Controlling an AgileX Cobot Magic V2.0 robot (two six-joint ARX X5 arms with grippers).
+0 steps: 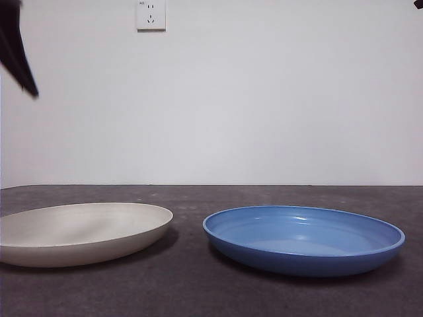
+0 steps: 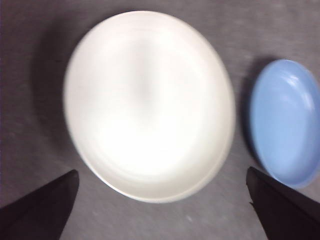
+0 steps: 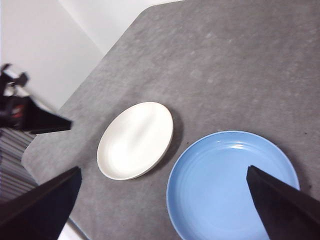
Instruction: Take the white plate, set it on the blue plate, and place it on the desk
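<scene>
Matte cream round white plate (image 2: 149, 102) flat on grey desk (image 1: 192, 284), beside glossy blue plate (image 1: 304, 238), apart. Directly beneath left gripper (image 2: 162, 200), jaws spread, empty; right gripper (image 3: 162, 200) farther, likewise released.

white wall (image 1: 264, 99), wall socket (image 1: 151, 14)

Front cam low, level; wrist cams overhead; all share plates
</scene>
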